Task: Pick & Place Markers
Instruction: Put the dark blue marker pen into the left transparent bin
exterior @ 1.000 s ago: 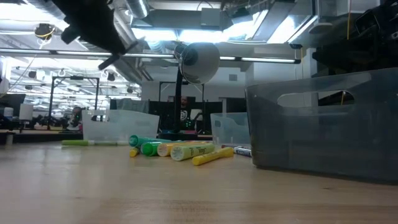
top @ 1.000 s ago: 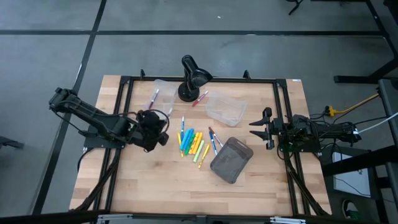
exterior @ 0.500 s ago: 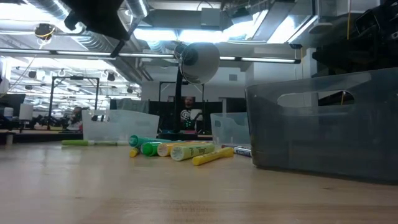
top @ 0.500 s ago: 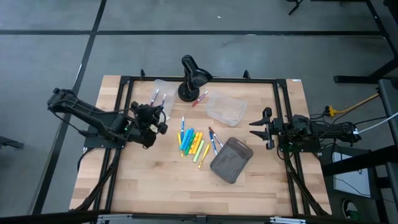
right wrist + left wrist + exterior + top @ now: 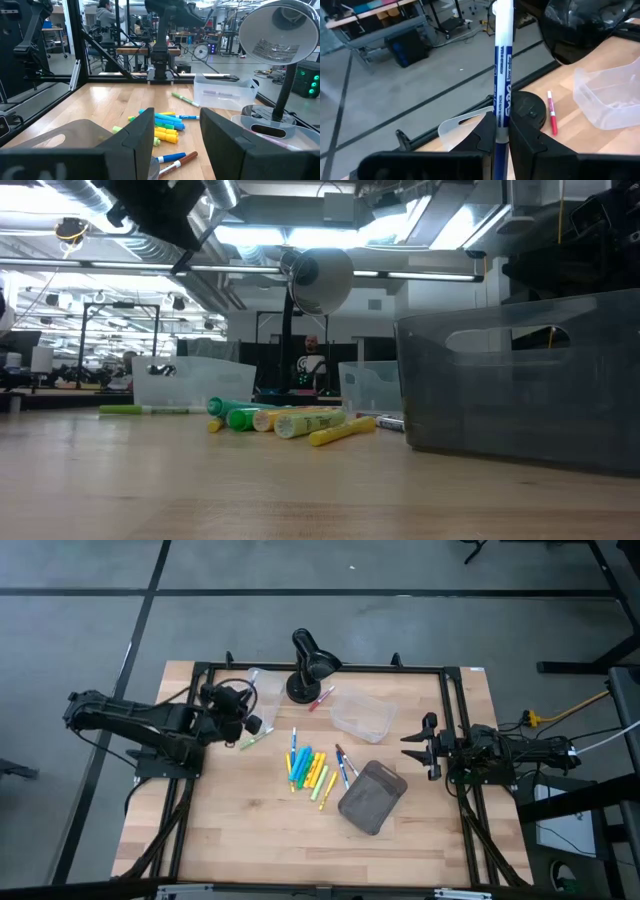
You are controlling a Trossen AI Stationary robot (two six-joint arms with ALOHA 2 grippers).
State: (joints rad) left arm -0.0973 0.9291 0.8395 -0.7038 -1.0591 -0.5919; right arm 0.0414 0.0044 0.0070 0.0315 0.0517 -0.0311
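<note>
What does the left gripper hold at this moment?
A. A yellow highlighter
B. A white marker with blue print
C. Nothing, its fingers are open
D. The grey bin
B. In the left wrist view the left gripper is shut on a white marker with blue print, which stands up between the two fingers; the grey bin lies on the table.

Markers (image 5: 311, 769) between lamp (image 5: 305, 665) and grey bin.
</note>
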